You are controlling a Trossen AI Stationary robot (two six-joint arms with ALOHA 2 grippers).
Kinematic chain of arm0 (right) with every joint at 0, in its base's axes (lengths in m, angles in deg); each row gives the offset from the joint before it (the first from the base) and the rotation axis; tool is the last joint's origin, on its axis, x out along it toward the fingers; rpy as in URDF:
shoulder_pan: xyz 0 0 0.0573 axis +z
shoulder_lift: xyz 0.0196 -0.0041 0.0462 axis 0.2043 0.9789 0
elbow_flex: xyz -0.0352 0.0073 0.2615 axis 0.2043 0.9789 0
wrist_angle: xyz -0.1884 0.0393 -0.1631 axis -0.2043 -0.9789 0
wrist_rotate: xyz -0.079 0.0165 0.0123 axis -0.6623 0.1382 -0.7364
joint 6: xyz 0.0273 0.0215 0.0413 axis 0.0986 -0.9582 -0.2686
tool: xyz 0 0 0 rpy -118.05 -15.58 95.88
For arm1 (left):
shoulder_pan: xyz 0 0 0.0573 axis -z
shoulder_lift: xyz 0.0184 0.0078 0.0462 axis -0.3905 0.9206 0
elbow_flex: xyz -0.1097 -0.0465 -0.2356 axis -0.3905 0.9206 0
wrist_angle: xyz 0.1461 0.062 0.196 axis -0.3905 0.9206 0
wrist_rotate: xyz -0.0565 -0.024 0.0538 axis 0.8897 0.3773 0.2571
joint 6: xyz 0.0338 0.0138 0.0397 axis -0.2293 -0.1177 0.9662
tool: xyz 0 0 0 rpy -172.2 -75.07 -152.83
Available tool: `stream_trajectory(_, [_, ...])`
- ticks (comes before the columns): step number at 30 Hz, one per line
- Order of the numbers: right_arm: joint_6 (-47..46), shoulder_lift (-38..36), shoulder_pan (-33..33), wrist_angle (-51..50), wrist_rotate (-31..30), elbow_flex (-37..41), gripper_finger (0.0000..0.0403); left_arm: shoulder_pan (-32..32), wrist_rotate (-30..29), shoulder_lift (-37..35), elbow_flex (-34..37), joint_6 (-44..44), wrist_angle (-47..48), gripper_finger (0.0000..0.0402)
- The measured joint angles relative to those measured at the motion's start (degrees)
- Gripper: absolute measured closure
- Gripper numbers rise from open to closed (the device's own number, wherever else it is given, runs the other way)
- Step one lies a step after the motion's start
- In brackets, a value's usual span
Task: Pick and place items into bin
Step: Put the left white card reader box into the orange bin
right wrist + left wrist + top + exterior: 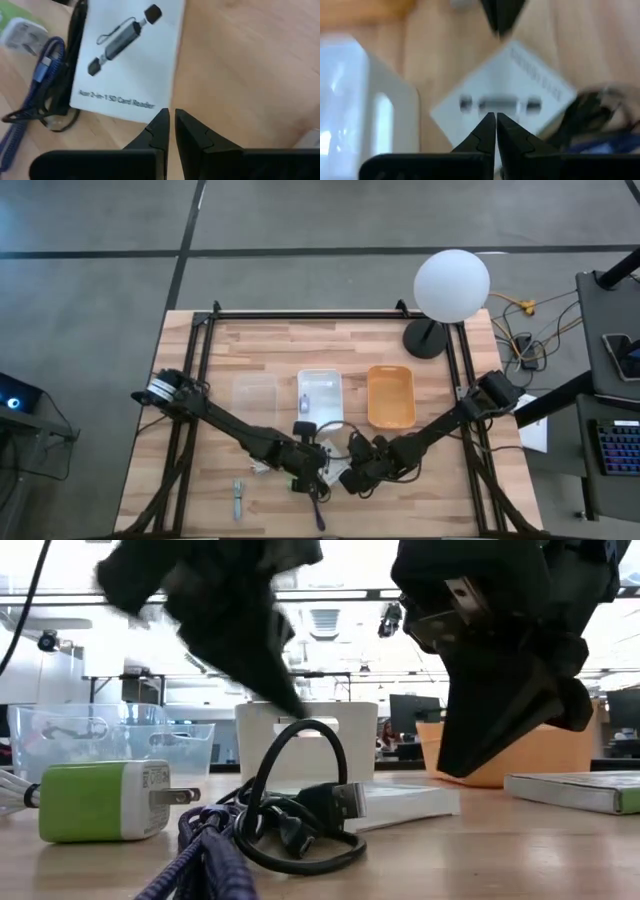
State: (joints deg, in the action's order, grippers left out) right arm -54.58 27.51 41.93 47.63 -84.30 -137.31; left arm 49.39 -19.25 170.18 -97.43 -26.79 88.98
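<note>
Jaws pinched together, right gripper (171,116) just beside white box (131,60).

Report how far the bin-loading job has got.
Done: the white bin already holds a small item; what it is cannot be told. In hand: nothing, since the left gripper and right gripper are both shut and empty, poised above the white card-reader box. Left: that box, the black cable, the green-and-white charger and the purple cable lie on the table.

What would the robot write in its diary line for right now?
left gripper: shut, empty, above white box | right gripper: shut, empty, by card reader box | orange bin: no item seen inside
</note>
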Motion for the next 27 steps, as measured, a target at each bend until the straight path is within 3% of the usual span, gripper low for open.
stream_trajectory(18, [1.86, 5.27, -0.16, 2.08, -0.15, -5.78, 0.0383, 3.89, 0.12, 3.81, 4.0, -12.4, -2.53, 0.0402])
stream_trajectory(23, [1.57, 4.75, -0.14, 1.83, 1.49, -5.15, 0.0383, 5.28, 0.26, 3.03, 3.84, -14.73, 1.63, 0.0402])
stream_trajectory(27, [1.4, 5.26, -0.15, 2.23, 3.31, -4.66, 0.0381, 6.51, -3.08, -0.04, 3.12, -14.5, 8.33, 0.0402])
